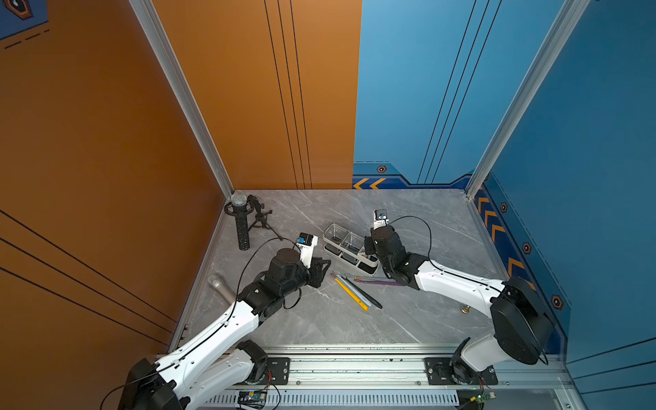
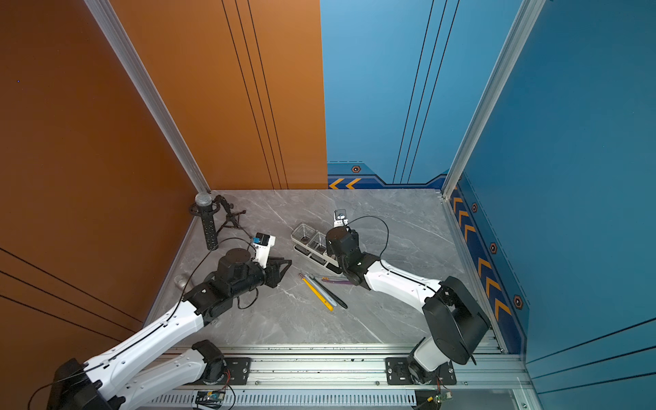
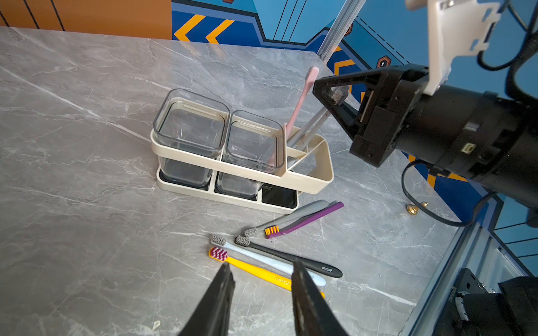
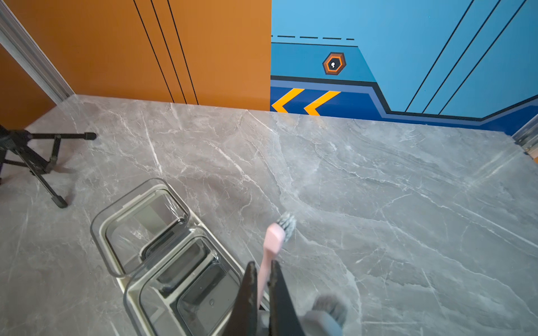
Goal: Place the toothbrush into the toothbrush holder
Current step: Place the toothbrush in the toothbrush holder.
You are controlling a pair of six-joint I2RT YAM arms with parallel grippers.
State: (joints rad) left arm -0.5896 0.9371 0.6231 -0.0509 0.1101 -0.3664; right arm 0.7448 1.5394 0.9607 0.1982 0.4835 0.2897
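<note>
Pink toothbrush (image 4: 273, 241): stands bristles up and leaning in the divided end compartment of the toothbrush holder (image 3: 305, 181). Its handle is pinched between the closed jaws of the right gripper (image 4: 263, 262).
Grey toothbrush (image 3: 311, 128): in the same compartment, leaning just beside the pink one.
Step in hand: judged to be the release of the pink brush. Its lower end looks to be inside the compartment, but the wall hides whether it reaches the floor.
Doing it well: part the jaws slowly and only a little, so the handle settles against the divider. Then draw the gripper back along the handle's lean. A sideways exit could catch the grey brush's head or drag the caddy.
Left gripper (image 3: 261, 263): jaws apart and holding nothing, poised well above the yellow toothbrush (image 3: 256, 270) and the light-blue toothbrush (image 3: 262, 257) on the marble table (image 3: 87, 145).
Next pick: close across one handle only. The yellow, light-blue and black toothbrush (image 3: 291, 257) handles lie close together, so a grip where they fan apart would avoid taking two.
Right arm (image 1: 458, 284) pose: reaches forward over the table, wrist bent down above the holder's near end, covering that compartment in both top views.
Left arm (image 1: 230, 319) pose: stretched out from the rail, gripper aimed at the loose brushes, apart from the holder.
</note>
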